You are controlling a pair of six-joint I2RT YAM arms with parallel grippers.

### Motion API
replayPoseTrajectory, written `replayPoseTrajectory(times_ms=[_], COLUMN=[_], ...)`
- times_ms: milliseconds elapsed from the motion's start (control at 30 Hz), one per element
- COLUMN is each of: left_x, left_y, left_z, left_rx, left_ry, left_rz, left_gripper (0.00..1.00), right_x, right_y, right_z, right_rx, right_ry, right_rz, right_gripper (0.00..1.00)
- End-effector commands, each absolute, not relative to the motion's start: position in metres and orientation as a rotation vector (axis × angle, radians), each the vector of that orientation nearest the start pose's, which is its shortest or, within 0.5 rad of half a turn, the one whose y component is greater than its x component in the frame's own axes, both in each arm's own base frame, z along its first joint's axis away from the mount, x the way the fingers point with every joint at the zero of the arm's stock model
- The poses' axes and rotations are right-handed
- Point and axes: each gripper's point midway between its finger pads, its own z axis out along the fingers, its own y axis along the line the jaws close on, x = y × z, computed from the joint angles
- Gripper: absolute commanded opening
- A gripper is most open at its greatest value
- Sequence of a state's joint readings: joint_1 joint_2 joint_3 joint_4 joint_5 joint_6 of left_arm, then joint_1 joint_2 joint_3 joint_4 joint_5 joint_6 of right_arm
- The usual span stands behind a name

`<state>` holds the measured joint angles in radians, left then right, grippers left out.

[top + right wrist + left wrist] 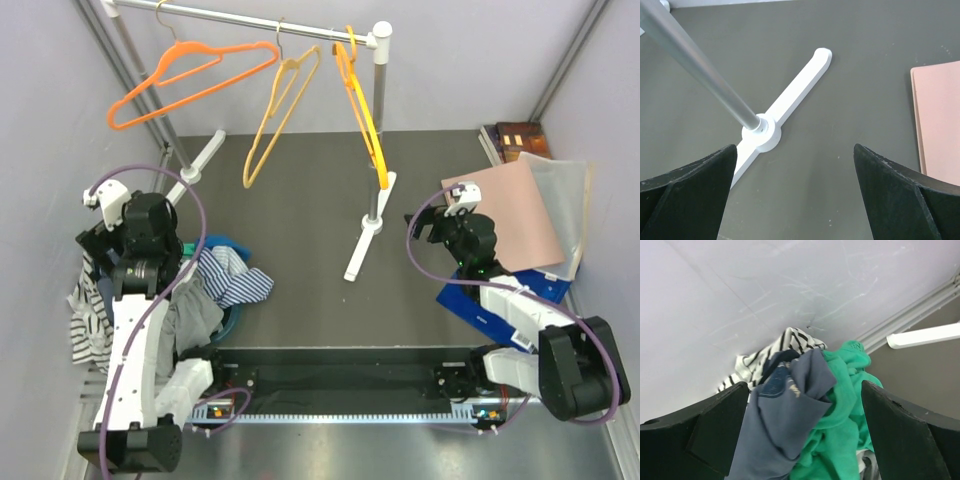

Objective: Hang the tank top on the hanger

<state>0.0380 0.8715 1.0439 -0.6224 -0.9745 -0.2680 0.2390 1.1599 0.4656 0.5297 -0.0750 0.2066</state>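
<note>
Fingers (715,430) of my left gripper (804,392) spread wide, holding nothing. Dead ahead between them lies the tank top (782,430), crumpled on the pile, its long fold running near-left to far-right. Green garment (840,435) touches it on the right, striped cloth (790,340) sits behind. Right gripper (795,155), also apart and empty, faces the rack foot (785,112), well away. Left arm is nearer, I judge.

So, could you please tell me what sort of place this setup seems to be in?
Probably a robotics lab test cell, not a home: plain grey panel walls box in a dark tabletop, the left arm and right arm are bolted at its near edge, and a clothes rack stands on it.
</note>
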Motion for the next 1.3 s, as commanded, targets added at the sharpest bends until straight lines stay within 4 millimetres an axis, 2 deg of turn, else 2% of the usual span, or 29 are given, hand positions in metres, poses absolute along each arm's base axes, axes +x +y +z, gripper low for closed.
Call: replayPoseTrajectory(times_ms=[0,133,267,333,400,533,567,667,700,733,800,833,933,1000,1067,1167,1267], left_x=[0.209,0.213,0.219,0.222,0.218,0.220,0.219,0.219,0.218,0.218,0.218,0.220,0.234,0.241,0.243,0.247,0.245], left_y=[0.153,0.149,0.148,0.150,0.160,0.161,0.161,0.162,0.163,0.164,0.164,0.164,0.160,0.158,0.156,0.152,0.151], left_z=[0.323,0.295,0.277,0.268,0.260,0.255,0.253,0.254,0.256,0.258,0.267,0.271,0.306,0.341,0.371,0.406,0.430], left_rx=[-0.857,-0.846,-0.867,-0.887,-0.937,-0.953,-0.953,-0.955,-0.954,-0.955,-0.951,-0.949,-0.909,-0.891,-0.874,-0.833,-0.794], left_ry=[1.618,1.711,1.764,1.792,1.799,1.796,1.799,1.794,1.786,1.779,1.761,1.752,1.660,1.552,1.477,1.400,1.362], left_rz=[0.848,0.838,0.797,0.759,0.761,0.733,0.741,0.745,0.748,0.754,0.749,0.739,0.648,0.589,0.547,0.497,0.496], left_gripper=[0.99,0.94,0.87,0.87,0.86,0.77,0.73,0.45,0.29,0.18,0.00,0.00,0.00,0.00,0.00,0.00,0.00], right_x=[0.373,0.372,0.373,0.373,0.373,0.374,0.374,0.374,0.374,0.374,0.375,0.374,0.374,0.373,0.373,0.372,0.371], right_y=[0.117,0.117,0.117,0.117,0.117,0.116,0.117,0.117,0.117,0.117,0.116,0.117,0.117,0.119,0.119,0.118,0.118], right_z=[0.188,0.187,0.186,0.184,0.182,0.181,0.181,0.180,0.180,0.179,0.180,0.180,0.183,0.182,0.183,0.184,0.185], right_rx=[-0.097,-0.103,-0.104,-0.106,-0.106,-0.105,-0.106,-0.105,-0.106,-0.107,-0.107,-0.110,-0.115,-0.119,-0.123,-0.127,-0.128], right_ry=[1.689,1.693,1.696,1.702,1.708,1.709,1.711,1.714,1.714,1.715,1.715,1.716,1.707,1.710,1.708,1.705,1.703], right_rz=[0.434,0.431,0.429,0.432,0.429,0.425,0.426,0.427,0.426,0.425,0.422,0.422,0.428,0.435,0.435,0.431,0.428], right_gripper=[0.99,1.00,1.00,1.00,1.00,1.00,1.00,1.00,1.00,1.00,1.00,1.00,1.00,1.00,1.00,1.00,1.00])
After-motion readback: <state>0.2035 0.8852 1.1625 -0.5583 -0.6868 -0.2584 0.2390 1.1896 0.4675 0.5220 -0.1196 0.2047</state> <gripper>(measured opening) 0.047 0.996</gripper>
